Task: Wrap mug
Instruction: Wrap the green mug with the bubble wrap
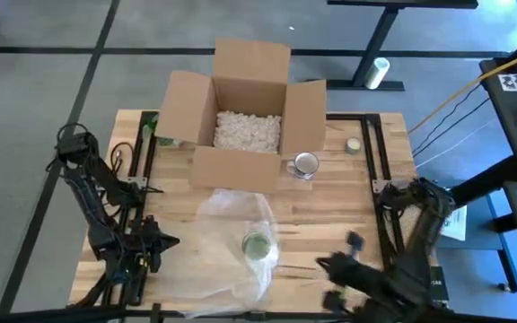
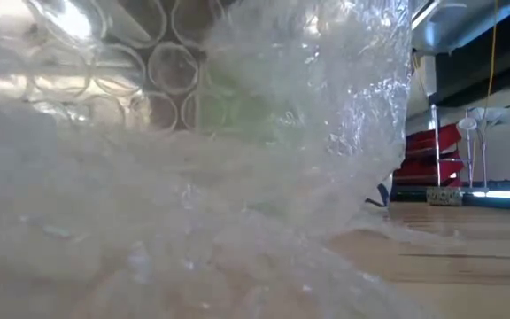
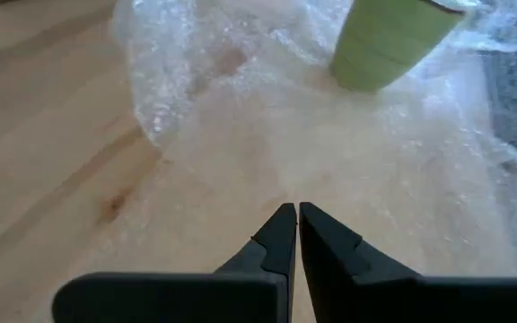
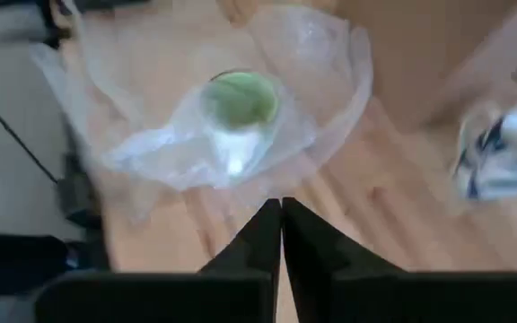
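A green mug [image 1: 257, 244] stands upright on a crumpled sheet of clear bubble wrap [image 1: 232, 235] in the table's near middle. Part of the wrap rises around the mug [image 4: 238, 99]. In the low view the wrap [image 2: 193, 177] fills most of the picture, and the mug [image 2: 237, 106] shows dimly through it. My left gripper [image 3: 296, 215] is shut, low at the wrap's left edge [image 1: 173, 240], pointing toward the mug [image 3: 389, 40]. My right gripper [image 4: 281, 211] is shut, raised to the right of the wrap [image 1: 326, 265], with nothing between its fingers. My left gripper has its shut fingertips [image 3: 285, 224] just over the wrap's flat left part [image 3: 267, 161]. I cannot tell whether they touch it. Nothing shows between the fingers.
An open cardboard box [image 1: 245, 112] with white packing peanuts stands at the far middle. A white mug [image 1: 305, 165] stands by its near right corner, and shows in the right wrist view [image 4: 501, 157]. A small round thing [image 1: 354, 144] lies farther right. Bare wood lies right of the wrap.
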Controlling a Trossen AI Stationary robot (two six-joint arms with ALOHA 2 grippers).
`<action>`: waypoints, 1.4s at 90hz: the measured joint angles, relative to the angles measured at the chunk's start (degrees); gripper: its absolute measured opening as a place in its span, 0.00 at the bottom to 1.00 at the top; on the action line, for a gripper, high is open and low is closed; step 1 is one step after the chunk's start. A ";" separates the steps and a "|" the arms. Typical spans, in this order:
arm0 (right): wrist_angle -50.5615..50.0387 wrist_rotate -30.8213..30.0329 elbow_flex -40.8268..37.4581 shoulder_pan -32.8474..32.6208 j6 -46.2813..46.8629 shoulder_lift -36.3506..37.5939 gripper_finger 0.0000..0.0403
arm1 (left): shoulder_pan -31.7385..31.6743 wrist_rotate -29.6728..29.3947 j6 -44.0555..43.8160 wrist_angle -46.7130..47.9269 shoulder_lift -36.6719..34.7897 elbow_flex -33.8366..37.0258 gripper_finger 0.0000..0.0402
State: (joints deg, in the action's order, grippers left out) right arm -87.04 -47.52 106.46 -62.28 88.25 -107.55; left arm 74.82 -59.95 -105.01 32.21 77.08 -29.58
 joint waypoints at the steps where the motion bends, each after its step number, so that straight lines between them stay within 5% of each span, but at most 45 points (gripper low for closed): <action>1: 0.06 -0.30 -0.67 -0.74 1.64 -0.06 0.00 | 0.01 0.01 -0.06 -0.28 0.00 0.31 0.00; 26: 11.03 -14.29 -22.58 -10.87 31.95 0.18 0.00 | 0.90 0.05 -0.07 -9.42 0.00 6.30 0.00; 48: 28.80 -24.50 -38.76 -11.35 29.99 5.04 0.00 | 1.14 -0.47 6.86 -8.68 -1.11 6.61 0.00; 77: 49.12 -25.63 -59.37 -11.48 21.94 20.00 0.00 | -1.35 -4.65 9.94 -12.88 -9.46 12.67 0.00; 96: 78.81 -14.62 -70.18 -5.73 -3.73 26.28 0.00 | -8.84 -1.70 31.87 -33.41 -16.17 18.68 0.00; 114: 120.33 5.29 -80.18 7.45 -36.43 26.07 0.00 | -24.87 15.76 60.65 -59.11 -17.29 21.82 0.00; 126: 126.38 17.28 -81.46 17.04 -44.73 24.40 0.00 | -37.83 29.44 72.77 -65.37 -16.94 21.76 0.00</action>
State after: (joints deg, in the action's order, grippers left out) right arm 39.34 -30.23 25.00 -45.24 43.52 -83.15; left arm 36.99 -30.52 -32.24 -33.16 60.14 -7.81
